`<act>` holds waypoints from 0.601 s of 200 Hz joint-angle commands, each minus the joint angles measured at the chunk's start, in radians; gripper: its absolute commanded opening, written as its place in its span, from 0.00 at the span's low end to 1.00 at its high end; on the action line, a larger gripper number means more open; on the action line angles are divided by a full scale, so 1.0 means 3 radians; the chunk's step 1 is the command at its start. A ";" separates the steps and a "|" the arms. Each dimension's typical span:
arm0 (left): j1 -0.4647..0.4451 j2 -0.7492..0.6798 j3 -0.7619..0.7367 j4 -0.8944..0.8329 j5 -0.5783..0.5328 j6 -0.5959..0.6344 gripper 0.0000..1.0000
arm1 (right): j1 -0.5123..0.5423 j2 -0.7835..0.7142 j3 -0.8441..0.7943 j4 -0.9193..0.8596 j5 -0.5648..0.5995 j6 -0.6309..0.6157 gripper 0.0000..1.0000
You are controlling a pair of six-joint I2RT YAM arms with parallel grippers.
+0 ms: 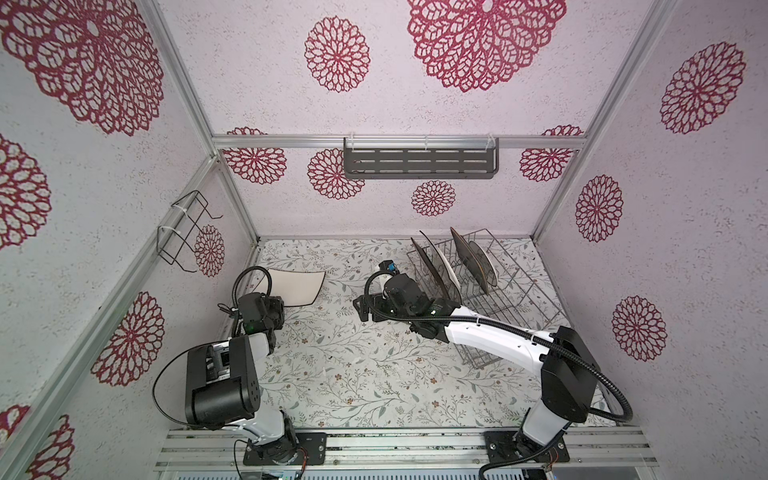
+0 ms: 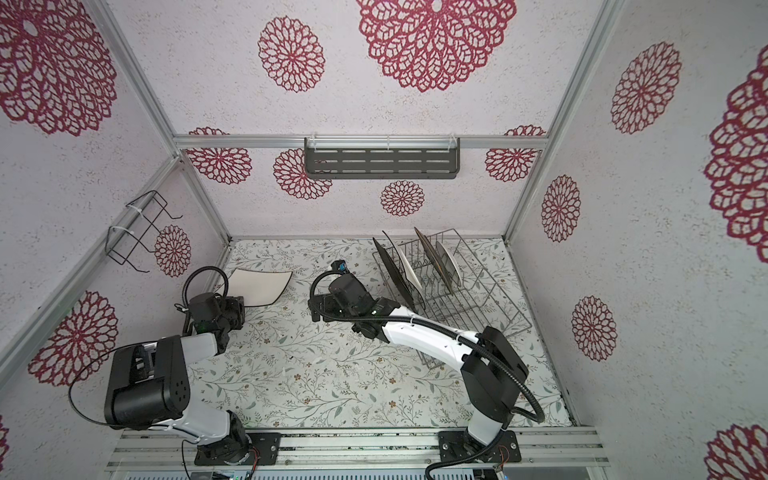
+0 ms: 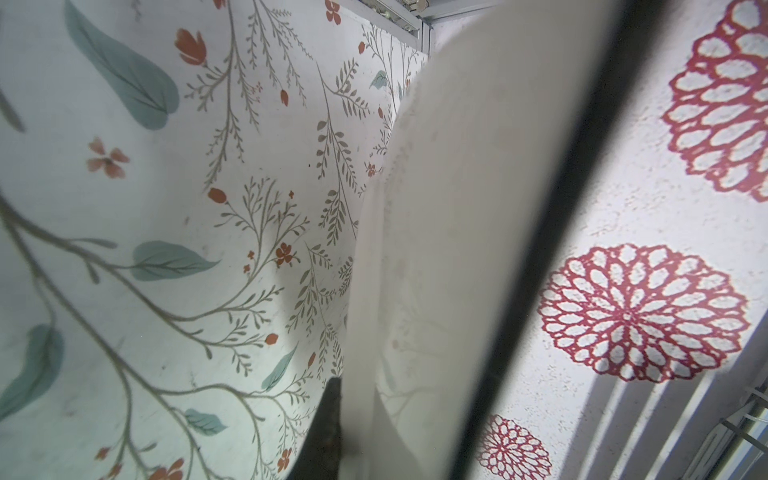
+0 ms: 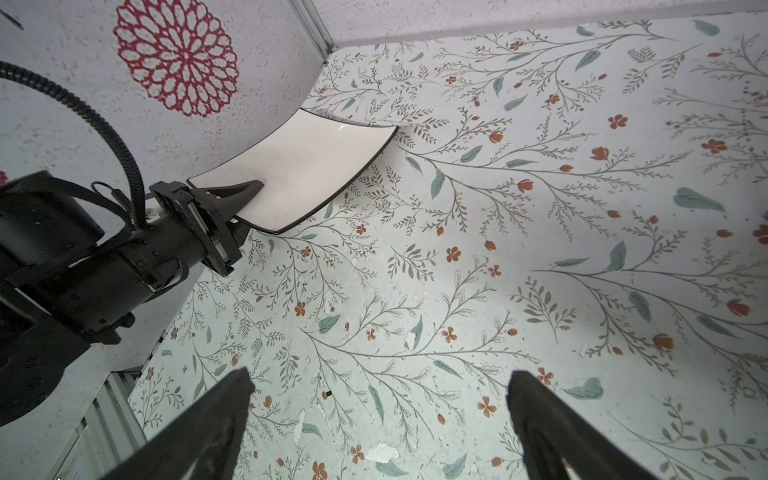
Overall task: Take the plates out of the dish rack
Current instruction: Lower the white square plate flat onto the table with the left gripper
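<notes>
The left gripper is clamped on the near edge of a white, dark-rimmed plate. The plate is held face up and tilted beside the left wall, with its free edge pointing toward the back. The right gripper hangs wide apart over the table, holding nothing. At right, the rack runs front to back, and more plates stand on edge at its far end.

Textured walls, red medallions; leafy floral tabletop; grey slotted shelf on back wall; black wire holder left.
</notes>
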 commanded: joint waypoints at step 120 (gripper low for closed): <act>0.0013 0.0115 0.0193 0.0606 -0.0030 -0.0071 0.00 | 0.0013 -0.0029 0.0097 -0.0039 0.0066 -0.0053 0.99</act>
